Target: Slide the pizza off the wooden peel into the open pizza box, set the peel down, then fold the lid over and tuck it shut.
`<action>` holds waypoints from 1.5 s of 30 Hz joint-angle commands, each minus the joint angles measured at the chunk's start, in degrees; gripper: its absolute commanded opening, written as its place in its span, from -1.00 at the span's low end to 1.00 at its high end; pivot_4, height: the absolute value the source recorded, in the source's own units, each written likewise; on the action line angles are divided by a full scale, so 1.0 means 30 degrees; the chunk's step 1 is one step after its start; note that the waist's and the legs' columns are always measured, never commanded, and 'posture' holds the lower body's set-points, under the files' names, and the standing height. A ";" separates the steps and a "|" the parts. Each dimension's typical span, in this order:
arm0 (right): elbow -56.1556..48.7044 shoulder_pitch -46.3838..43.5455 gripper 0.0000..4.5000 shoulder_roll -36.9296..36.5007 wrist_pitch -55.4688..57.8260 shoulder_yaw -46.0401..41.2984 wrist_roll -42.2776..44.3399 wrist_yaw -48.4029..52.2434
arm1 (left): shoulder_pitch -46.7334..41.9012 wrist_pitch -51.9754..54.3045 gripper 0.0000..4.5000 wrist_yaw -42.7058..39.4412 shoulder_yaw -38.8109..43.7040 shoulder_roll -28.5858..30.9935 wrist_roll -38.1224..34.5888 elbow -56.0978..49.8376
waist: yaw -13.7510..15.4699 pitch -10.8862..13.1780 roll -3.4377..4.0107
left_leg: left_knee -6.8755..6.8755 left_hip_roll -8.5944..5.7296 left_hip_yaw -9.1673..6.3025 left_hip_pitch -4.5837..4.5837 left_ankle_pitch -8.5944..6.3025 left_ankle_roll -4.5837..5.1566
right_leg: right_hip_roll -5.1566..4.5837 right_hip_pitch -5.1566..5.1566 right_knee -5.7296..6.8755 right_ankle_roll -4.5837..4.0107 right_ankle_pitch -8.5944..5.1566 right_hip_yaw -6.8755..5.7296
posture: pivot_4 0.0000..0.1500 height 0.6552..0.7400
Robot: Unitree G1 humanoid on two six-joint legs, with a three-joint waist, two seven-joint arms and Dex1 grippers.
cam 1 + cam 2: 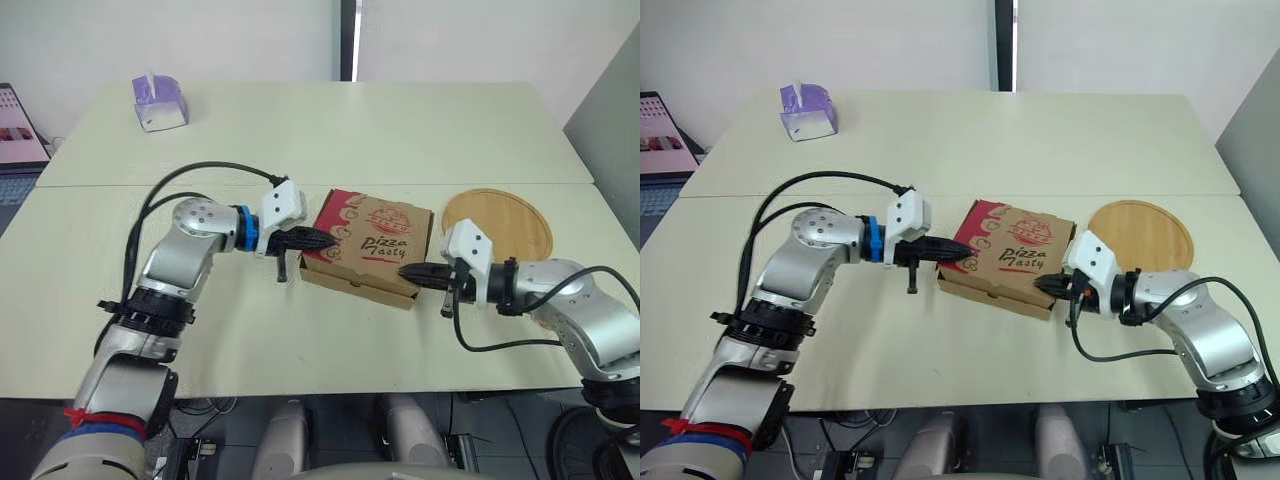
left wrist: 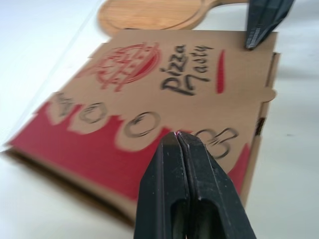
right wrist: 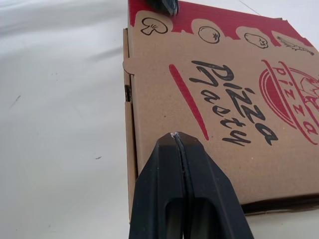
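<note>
Left end effector (image 1: 325, 241) and right end effector (image 1: 405, 270), clenched empty, flank the closed, skewed pizza box (image 1: 375, 240).

1. This is an office or meeting room, not a home or a kitchen.
2. Two plain pale tables are pushed edge to edge, the far table (image 1: 330, 125) against the near table (image 1: 300, 335).
3. Bare white walls (image 1: 200, 40) stand behind, split by a dark vertical strip (image 1: 347, 40).
4. What looks like a laptop (image 1: 15, 150) sits at the left, cut by the frame edge.
5. A purple tissue box (image 1: 159, 102) stands on the far table.
6. A grey panel (image 1: 612, 110) rises on the right.
</note>
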 commanded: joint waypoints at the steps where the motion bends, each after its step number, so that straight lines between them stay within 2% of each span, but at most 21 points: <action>1: -0.0257 -0.0357 -0.99 0.0045 -0.0358 -0.0072 -0.0107 0.0057 | -0.0426 -0.0806 -1.00 0.0012 0.1251 0.1444 0.0402 0.0693 | -0.0001 -0.0001 0.0001 | -0.0001 -0.0002 0.0001 0.0001 0.0000 0.0000 | -0.0001 0.0002 0.0003 0.0000 0.0000 0.0001 | 1.00 1.00; 4: -0.0224 -0.0346 -0.99 0.0026 -0.0429 -0.0080 -0.0201 0.0202 | 0.0289 -0.1240 -1.00 -0.0242 0.1058 0.2024 0.0760 0.0897 | 0.0016 -0.0004 0.0007 | -0.0003 -0.0007 0.0008 0.0008 -0.0001 0.0002 | -0.0004 0.0006 -0.0004 0.0001 0.0000 0.0005 | 1.00 1.00; 17: -0.0236 -0.0566 -0.99 0.0036 -0.0188 -0.0025 -0.0150 0.0340 | 0.2010 0.0152 -1.00 0.0161 -0.0178 -0.0135 0.0590 -0.1843 | 0.0085 -0.0001 0.0001 | 0.0064 -0.0002 -0.0009 -0.0033 -0.0002 0.0003 | -0.0005 0.0007 0.0008 0.0000 0.0000 -0.0015 | 1.00 1.00; 27: -0.0274 -0.0455 -0.99 0.0045 -0.0231 0.0138 -0.0254 0.0242 | 0.3914 0.1048 -1.00 0.0568 0.0354 0.0433 0.0360 -0.3346 | 0.0089 -0.0001 0.0001 | 0.0068 -0.0003 -0.0012 -0.0035 -0.0004 0.0005 | -0.0009 0.0013 0.0004 0.0001 0.0000 -0.0015 | 1.00 1.00; 31: -0.0261 -0.0471 -0.99 0.0003 -0.0216 0.0159 -0.0221 0.0304 | 0.3352 0.1850 -1.00 0.1505 0.0374 -0.0799 -0.0140 -0.3614 | 0.0193 -0.0001 0.0001 | 0.0072 -0.0006 -0.0016 -0.0036 -0.0003 0.0004 | -0.0012 0.0019 -0.0001 0.0001 0.0000 -0.0018 | 1.00 1.00; 35: -0.0252 -0.0471 -0.99 -0.0033 -0.0210 0.0175 -0.0244 0.0327 | 0.3114 0.1611 -1.00 0.1351 0.0103 -0.1025 0.0234 -0.3473 | 0.0169 -0.0001 0.0001 | 0.0086 -0.0008 -0.0014 -0.0037 -0.0004 0.0004 | -0.0013 0.0033 -0.0005 0.0002 0.0000 -0.0019 | 1.00 1.00; 42: -0.0347 -0.0142 -0.99 -0.0112 -0.0770 0.0758 -0.1106 0.0107 | 0.2485 0.1572 -1.00 0.0770 0.1378 0.0822 0.0170 -0.2288 | 0.0092 -0.0001 0.0001 | 0.0084 -0.0002 -0.0018 -0.0029 -0.0004 0.0005 | -0.0007 0.0026 0.0005 0.0002 0.0000 -0.0021 | 1.00 1.00; 45: -0.0146 -0.0056 -0.99 -0.0068 -0.1211 0.1202 -0.1937 -0.0146 | 0.1789 0.2768 -1.00 0.1199 0.2161 0.0711 -0.0843 -0.2782 | 0.0123 -0.0001 0.0001 | 0.0088 -0.0004 -0.0019 -0.0035 -0.0004 0.0005 | -0.0008 0.0027 0.0002 0.0002 0.0000 -0.0026 | 1.00 1.00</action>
